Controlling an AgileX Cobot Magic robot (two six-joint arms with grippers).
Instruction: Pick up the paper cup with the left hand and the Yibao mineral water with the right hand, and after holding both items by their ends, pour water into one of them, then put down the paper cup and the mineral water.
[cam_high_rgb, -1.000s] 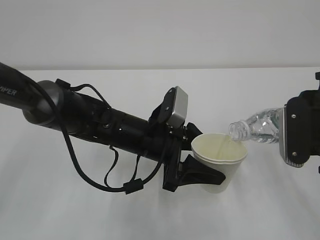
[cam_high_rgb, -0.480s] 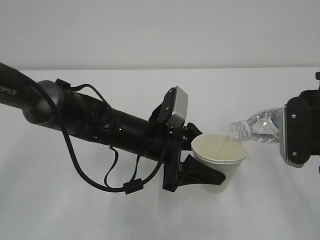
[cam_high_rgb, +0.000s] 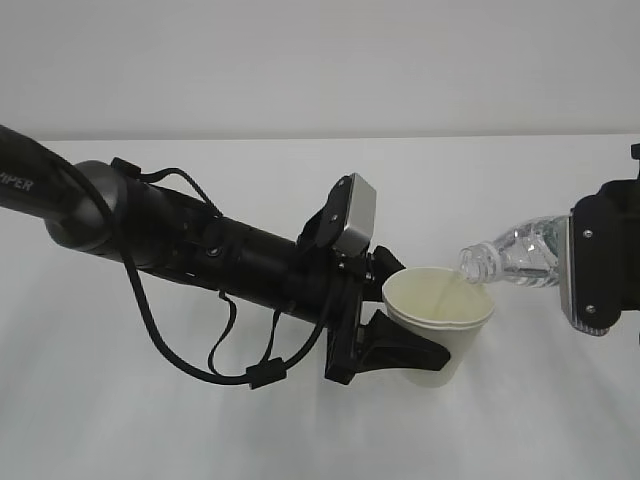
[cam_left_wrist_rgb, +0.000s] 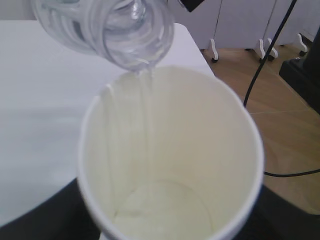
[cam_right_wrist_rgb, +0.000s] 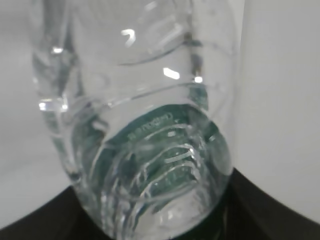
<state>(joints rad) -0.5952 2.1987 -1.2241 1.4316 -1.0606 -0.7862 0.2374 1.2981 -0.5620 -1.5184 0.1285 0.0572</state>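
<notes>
- Left gripper (cam_high_rgb: 415, 352): jaws closed around the lower wall of the paper cup (cam_high_rgb: 437, 322), held upright above the white tabletop (cam_high_rgb: 120, 420).
- Cup mouth sits just ahead of the left gripper, under the bottle neck.
- Right gripper (cam_high_rgb: 590, 265): clamped on the base end of the water bottle (cam_high_rgb: 515, 252), which lies tipped nearly flat, neck pointing back toward the cup.
- Progress, as I judge it: both pickups done, pour under way; left to do is righting the bottle and setting both down.
- Left wrist view alone shows the thin stream running down the cup's inner wall and a shallow pool at the bottom.
- Right wrist view alone shows the green label through the bottle's ribbed body; cup not visible there.
</notes>
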